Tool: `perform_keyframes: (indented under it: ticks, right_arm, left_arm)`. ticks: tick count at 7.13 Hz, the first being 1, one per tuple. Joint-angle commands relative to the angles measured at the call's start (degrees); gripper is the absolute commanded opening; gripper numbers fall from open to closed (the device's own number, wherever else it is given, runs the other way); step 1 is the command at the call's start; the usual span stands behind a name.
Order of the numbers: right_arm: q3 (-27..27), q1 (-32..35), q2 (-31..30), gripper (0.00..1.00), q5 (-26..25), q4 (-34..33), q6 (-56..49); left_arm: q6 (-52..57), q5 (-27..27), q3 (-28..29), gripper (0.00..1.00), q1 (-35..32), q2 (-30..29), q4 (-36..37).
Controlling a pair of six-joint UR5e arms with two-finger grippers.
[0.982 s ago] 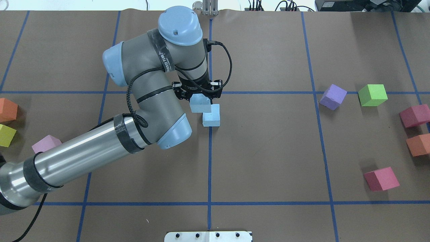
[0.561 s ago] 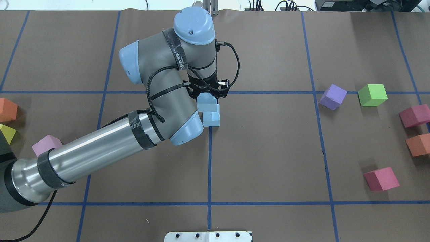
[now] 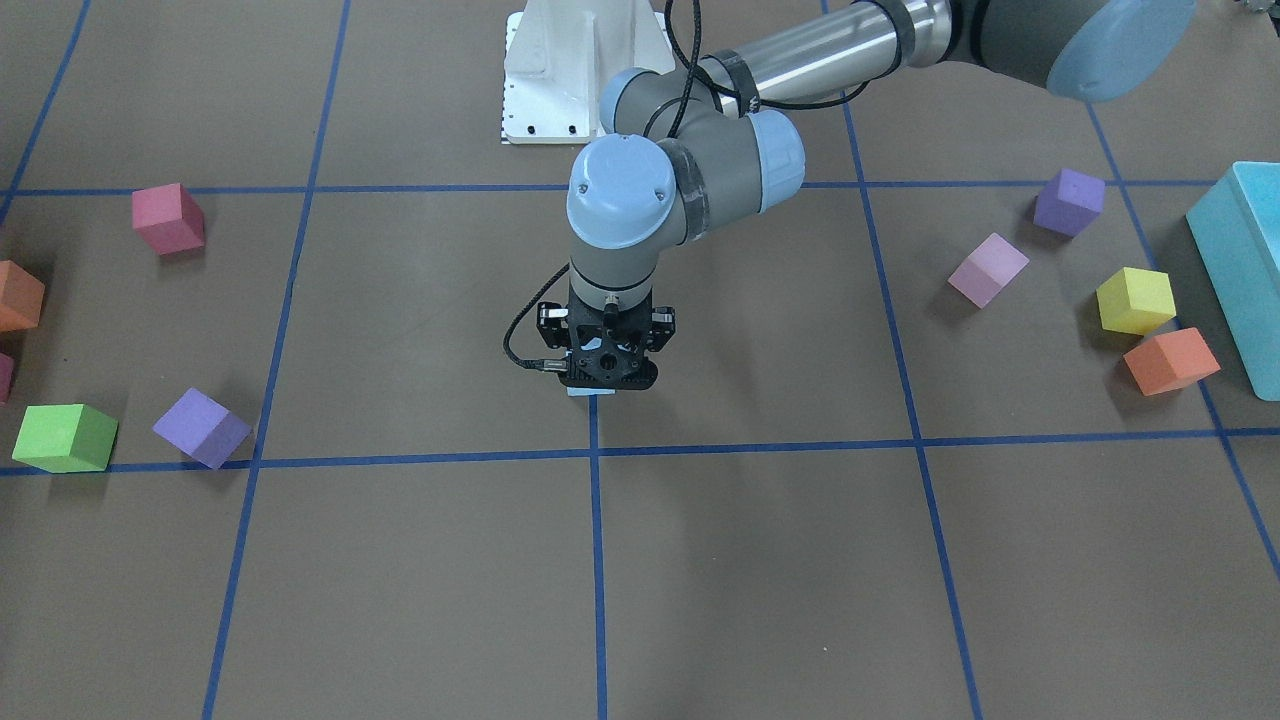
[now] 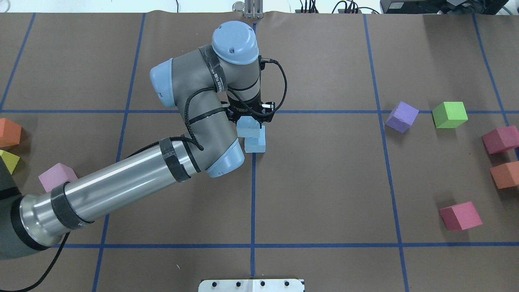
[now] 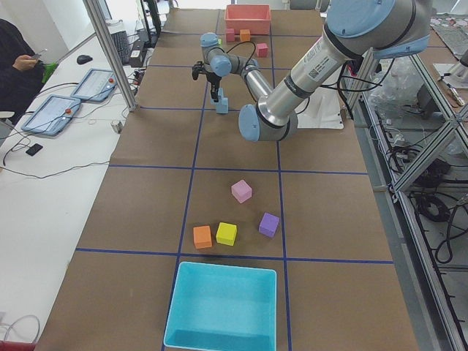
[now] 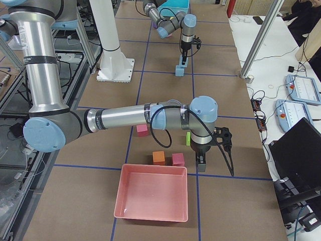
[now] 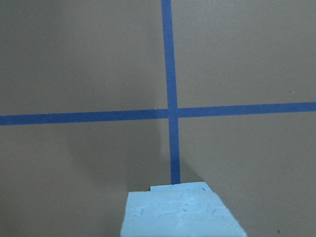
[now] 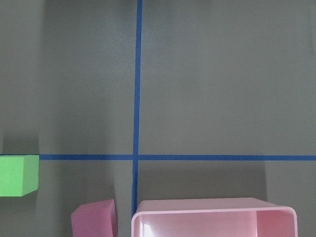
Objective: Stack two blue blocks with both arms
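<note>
My left gripper point(image 4: 250, 120) is shut on a light blue block point(image 4: 247, 129) and holds it over the second blue block point(image 4: 256, 144), which sits on the table at the centre grid line. The held block overlaps the lower one, shifted a little left. I cannot tell if they touch. In the left wrist view the held block point(image 7: 180, 217) fills the bottom edge, with a sliver of the lower block point(image 7: 178, 187) behind it. In the exterior right view both blocks point(image 6: 179, 70) form a short column under the far gripper. My right gripper point(image 6: 201, 163) hangs by a pink tray; I cannot tell whether it is open or shut.
On the right lie a purple cube point(image 4: 401, 117), a green cube point(image 4: 449, 114), two dark pink cubes point(image 4: 460, 215) and an orange cube point(image 4: 505, 174). On the left lie pink point(image 4: 56, 176), orange point(image 4: 9, 132) and yellow point(image 4: 8, 161) cubes. A turquoise box point(image 3: 1245, 270) and the pink tray point(image 6: 153, 198) stand at the table ends.
My left arm has carried the held blue block slightly to the right above the lower block, then lower.
</note>
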Motion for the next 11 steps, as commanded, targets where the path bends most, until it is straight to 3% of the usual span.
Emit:
perform_keyframes:
  ticks: [1,8,9,10,11]
  right_arm:
    - [-0.04,-0.16,0.09,1.0,-0.01,0.0,0.0]
    - [-0.13,-0.51,0.7,1.0,-0.63,-0.09,0.09]
    - [-0.13,-0.51,0.7,1.0,-0.63,-0.09,0.09]
    - [-0.13,-0.51,0.7,1.0,-0.63,-0.09,0.09]
    - [-0.13,-0.51,0.7,1.0,-0.63,-0.09,0.09]
  left_arm:
    - [-0.82,0.29,-0.17,0.62,0.72,-0.05,-0.09]
    - [-1.44,0.29,-0.61,0.62,1.6,0.04,0.18]
    - [-1.44,0.29,-0.61,0.7,1.6,0.04,0.18]
    - [-1.35,0.29,-0.7,0.97,1.6,0.04,0.18]
    - [-1.35,0.29,-0.7,0.98,1.6,0.04,0.18]
